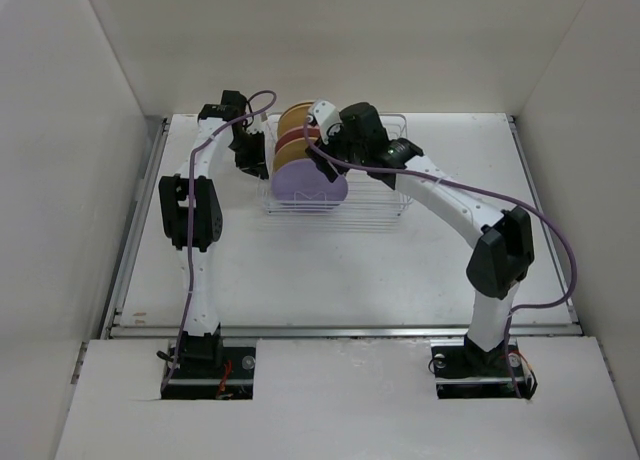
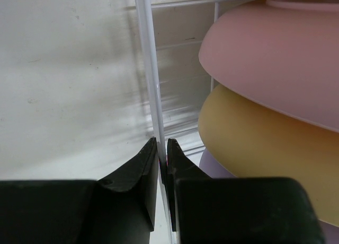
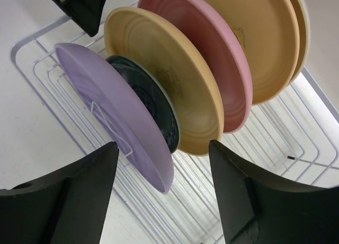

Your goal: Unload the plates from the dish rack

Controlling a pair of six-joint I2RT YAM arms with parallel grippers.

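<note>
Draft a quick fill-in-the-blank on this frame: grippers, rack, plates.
1. On a rack wire, the left gripper is ____.
2. The right gripper hangs ____ above the plates.
3. Seen from above, the plates stand at the rack's ____ end.
4. The small dark plate stands between the lavender plate and a ____ one.

Missing words: shut; open; left; yellow.
</note>
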